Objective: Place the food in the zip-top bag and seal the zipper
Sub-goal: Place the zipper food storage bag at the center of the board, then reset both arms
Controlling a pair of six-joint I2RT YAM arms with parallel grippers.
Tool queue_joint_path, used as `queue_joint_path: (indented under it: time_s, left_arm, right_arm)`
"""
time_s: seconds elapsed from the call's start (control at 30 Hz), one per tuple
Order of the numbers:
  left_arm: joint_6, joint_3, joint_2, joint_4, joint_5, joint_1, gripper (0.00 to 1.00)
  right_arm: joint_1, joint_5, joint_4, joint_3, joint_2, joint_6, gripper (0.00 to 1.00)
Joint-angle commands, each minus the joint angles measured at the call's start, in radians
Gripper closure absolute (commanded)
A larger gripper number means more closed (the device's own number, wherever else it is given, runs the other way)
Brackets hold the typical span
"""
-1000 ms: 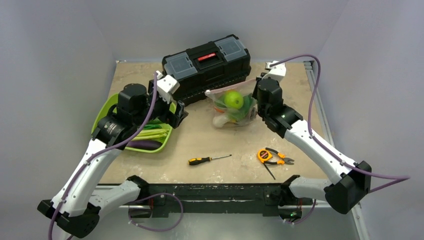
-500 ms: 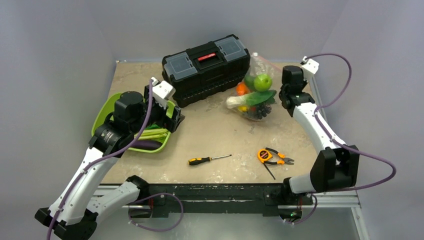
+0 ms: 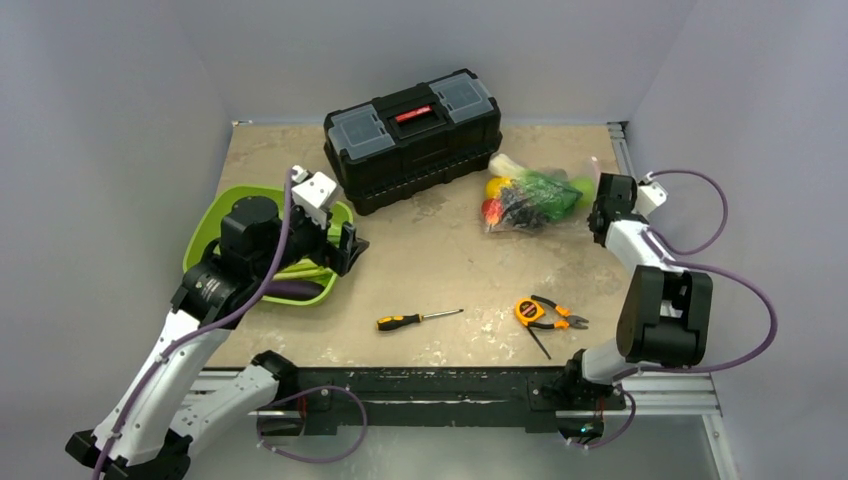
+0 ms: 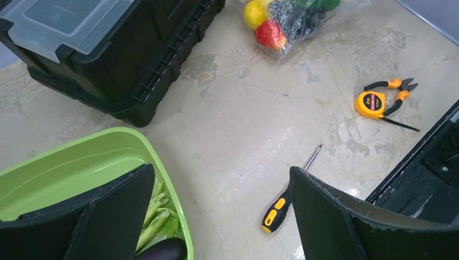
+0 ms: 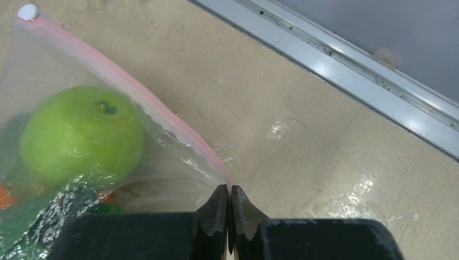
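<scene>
The clear zip-top bag (image 3: 530,195) lies at the table's far right, holding the food: a green apple (image 5: 81,135), a yellow piece (image 4: 254,13), a red piece (image 4: 269,33) and leafy green. Its pinkish zipper (image 5: 135,89) runs diagonally, with a white slider (image 5: 27,11) at the far end. My right gripper (image 5: 229,195) is shut on the near end of the zipper strip, at the bag's right side (image 3: 592,200). My left gripper (image 4: 222,216) hangs wide open and holds nothing, over the right rim of the green tray (image 3: 345,245).
A black toolbox (image 3: 412,135) stands at the back centre. The lime-green tray (image 3: 215,225) at left holds green stalks and an eggplant (image 4: 162,250). A screwdriver (image 3: 418,320), a tape measure (image 3: 528,310) and pliers (image 3: 560,318) lie near the front edge.
My right gripper has dragged the bag from beside the toolbox to the right side of the table and laid it down. The left arm drew back slightly toward the front.
</scene>
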Motion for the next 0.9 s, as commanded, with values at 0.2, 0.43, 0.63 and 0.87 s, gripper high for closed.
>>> queue_joint_path:
  time_s: [0.2, 0.43, 0.63, 0.87]
  left_arm:
    - [-0.035, -0.048, -0.072, 0.044, 0.023, 0.004, 0.06]
    - [-0.085, -0.056, -0.143, 0.057, -0.090, 0.005, 0.03]
    - [-0.161, -0.032, -0.244, 0.039, -0.274, 0.005, 0.00]
    - [-0.168, 0.017, -0.393, 0.035, -0.450, 0.004, 0.00]
  right_arm:
    - [0.010, 0.012, 0.000, 0.027, -0.147, -0.084, 0.64]
    - [0.205, 0.049, -0.124, 0.138, -0.281, -0.218, 0.42]
    - [0.502, -0.143, -0.243, 0.319, -0.418, -0.301, 0.33]
    - [0.508, -0.340, -0.128, 0.321, -0.699, -0.370, 0.01]
